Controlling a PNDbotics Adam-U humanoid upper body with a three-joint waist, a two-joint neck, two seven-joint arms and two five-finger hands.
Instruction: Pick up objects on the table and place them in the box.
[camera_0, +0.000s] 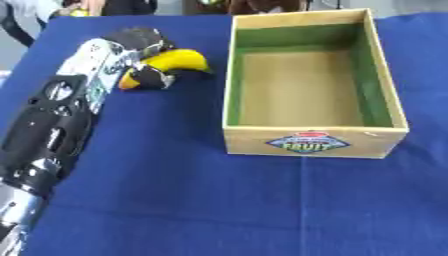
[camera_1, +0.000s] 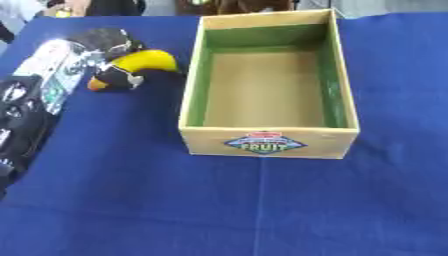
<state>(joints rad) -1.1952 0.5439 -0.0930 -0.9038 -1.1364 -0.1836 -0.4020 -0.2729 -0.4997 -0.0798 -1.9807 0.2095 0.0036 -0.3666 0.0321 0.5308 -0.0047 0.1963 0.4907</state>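
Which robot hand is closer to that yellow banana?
Left. The left robot hand is curled around the yellow banana, beside the box. The right robot hand is not in view.

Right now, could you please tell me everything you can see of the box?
The box is an open-topped wooden crate, rectangular, with pale walls, a green inner lining and a tan floor. Its near wall carries a blue label reading FRUIT. It stands upright on the blue cloth, right of the left hand. Nothing lies in it, and nothing touches it but the cloth.
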